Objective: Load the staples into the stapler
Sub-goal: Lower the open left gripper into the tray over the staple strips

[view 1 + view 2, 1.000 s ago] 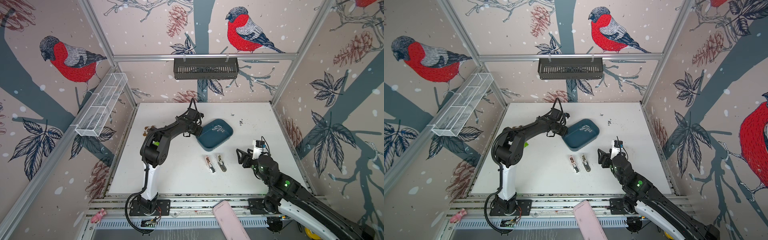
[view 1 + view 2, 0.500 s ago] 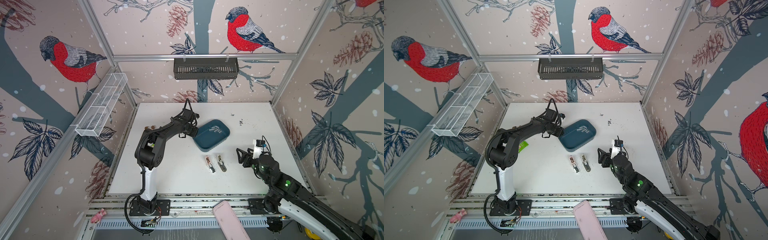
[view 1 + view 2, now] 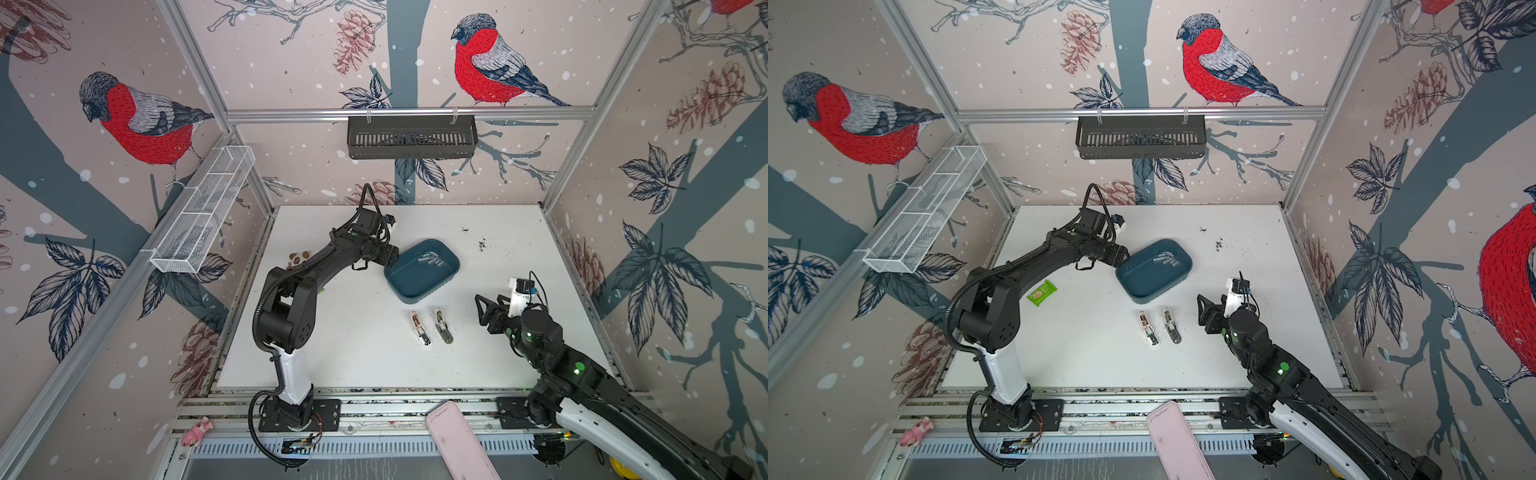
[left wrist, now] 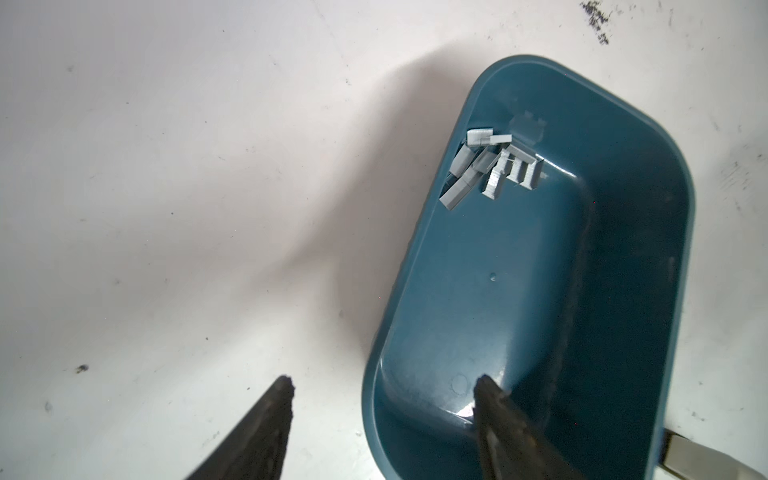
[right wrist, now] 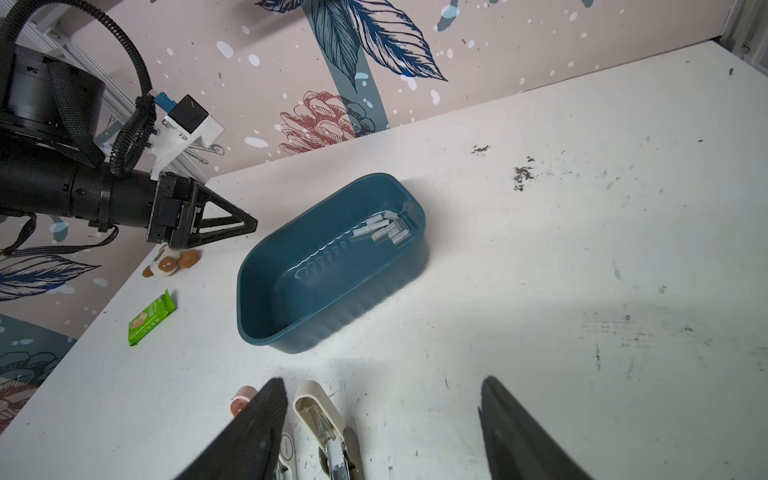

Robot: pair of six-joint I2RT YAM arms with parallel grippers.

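Released, nudged leftward: dark blue plastic tray [image 3: 405, 286] — left claw [image 4: 384, 380] spread apart astride its rim.
Silvery-grey staple strips [image 4: 486, 170] are yet to be picked; right claw [image 5: 383, 381] apart, empty.

A white table [image 3: 353, 357], scuffed with dark smudges, fills the floor of a small booth. Walls [image 3: 291, 62] rise on three sides of the table, papered pale pink with red-breasted birds [image 3: 486, 66], pine cones and dark blue leaves. Silver metal bars [image 3: 291, 113] frame the corners. Above the table's far edge hangs a black slotted basket [image 3: 411, 137]; above the table's left edge, a white wire basket [image 3: 203, 208]. Light on the table is soft and even
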